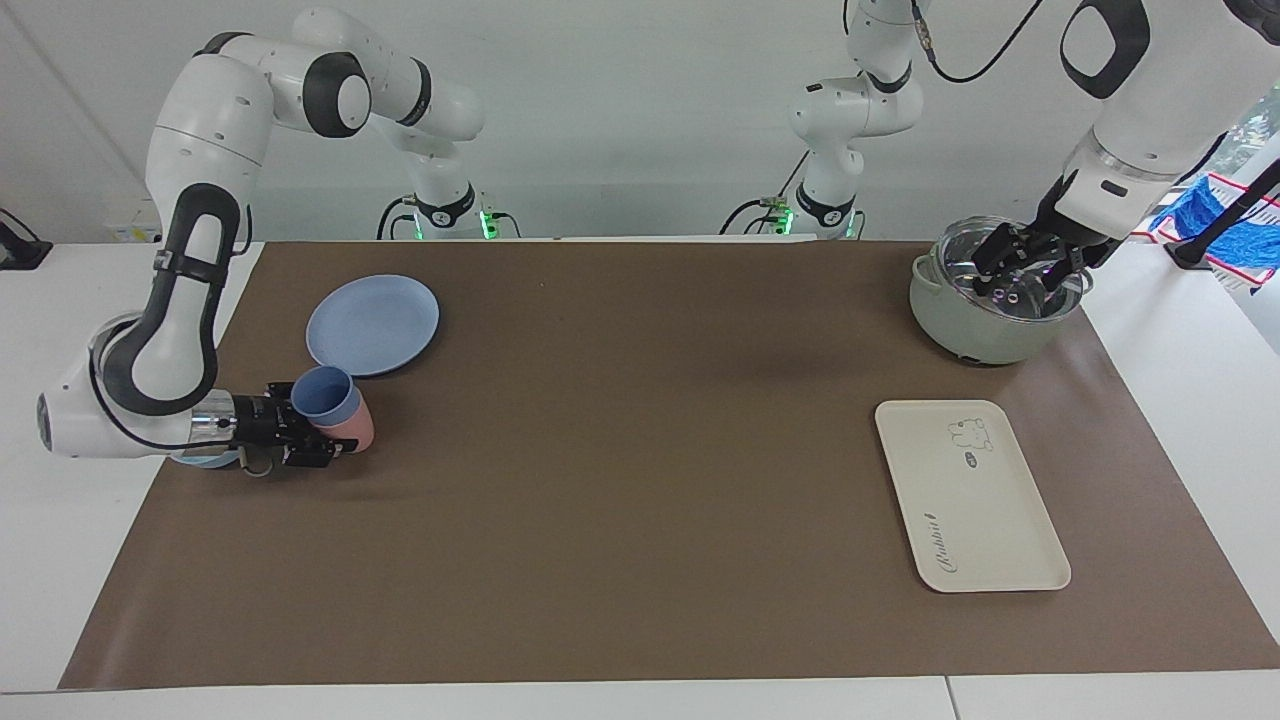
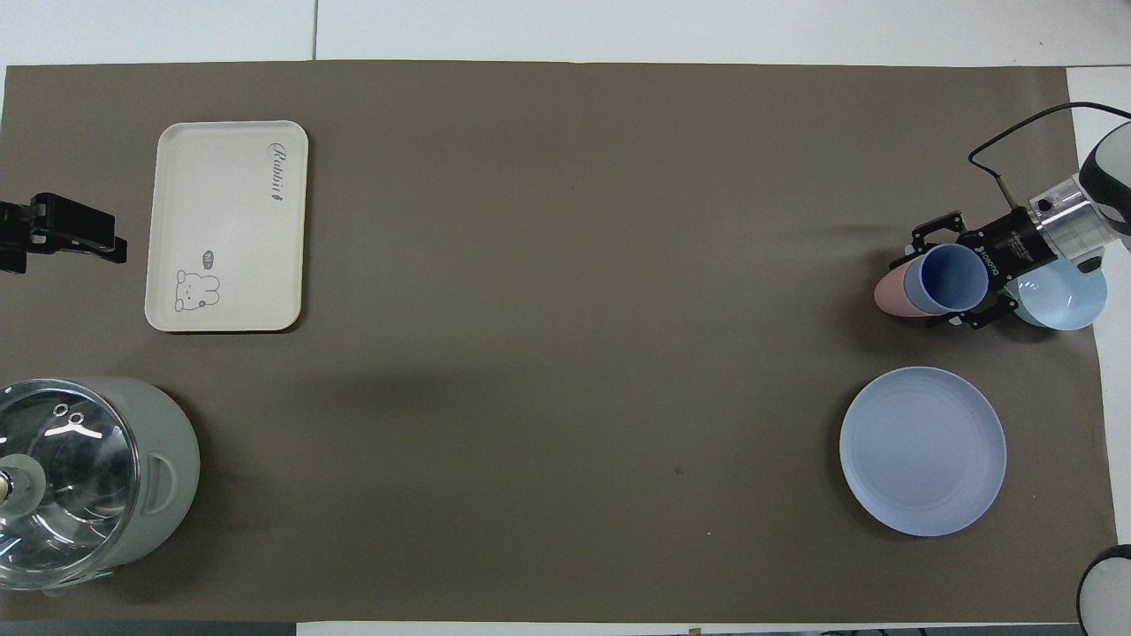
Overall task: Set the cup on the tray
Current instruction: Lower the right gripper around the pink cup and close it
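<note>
Step in hand: grasp the cup (image 1: 323,392) before carrying it to the tray (image 1: 970,495), which lies well apart toward the left arm's end of the desk (image 1: 640,480). The cup sits nested in, or leaning against, the pink cup (image 1: 352,428); which one I cannot tell. Advice: close only on the blue wall, lift straight so the pink one stays down, and keep clear of the light-blue bowl (image 2: 1060,300).

Right claw (image 1: 318,440): spread wide, fingers flanking the cup, nothing gripped. Left claw (image 1: 1022,268): open, waiting high up beside the tray.
</note>
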